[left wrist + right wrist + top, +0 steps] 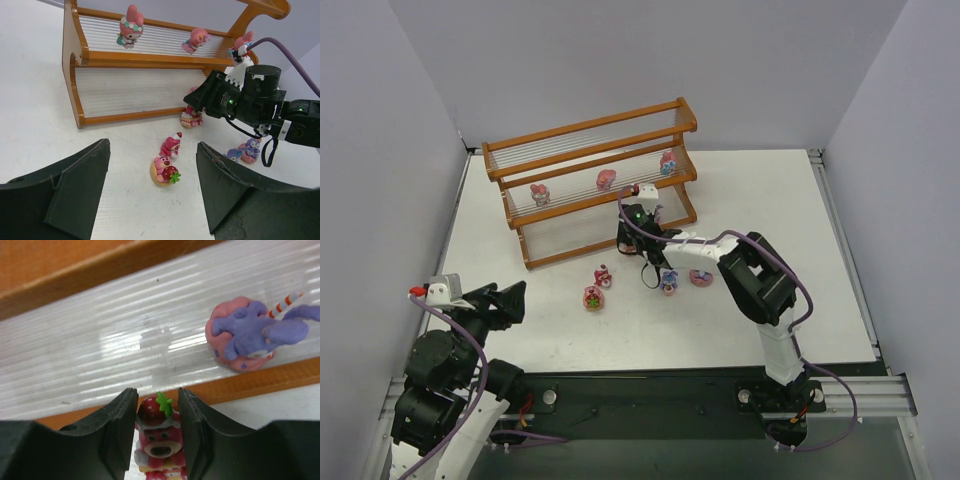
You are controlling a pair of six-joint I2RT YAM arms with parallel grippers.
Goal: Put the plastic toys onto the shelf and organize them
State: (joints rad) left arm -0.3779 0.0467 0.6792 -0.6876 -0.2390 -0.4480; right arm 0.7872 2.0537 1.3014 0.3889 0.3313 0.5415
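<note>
The shelf (590, 170) stands at the back of the table. Three pink toys sit on its middle tier (540, 194) (607, 180) (667, 163). My right gripper (156, 392) is shut on a red bear toy with a strawberry hat (159, 442), at the front rail of the bottom tier. A purple toy on a pink base (247, 335) lies on that tier to its right. My left gripper (152, 146) is open high over the table, apart from two pink bear toys (170, 145) (164, 171). Two purple toys (669, 283) (700, 277) stand under the right arm.
The right arm (750, 275) reaches from the near edge across the table to the shelf (80, 55). Its purple cable (285, 50) loops above it. White walls close in the table on the left, back and right.
</note>
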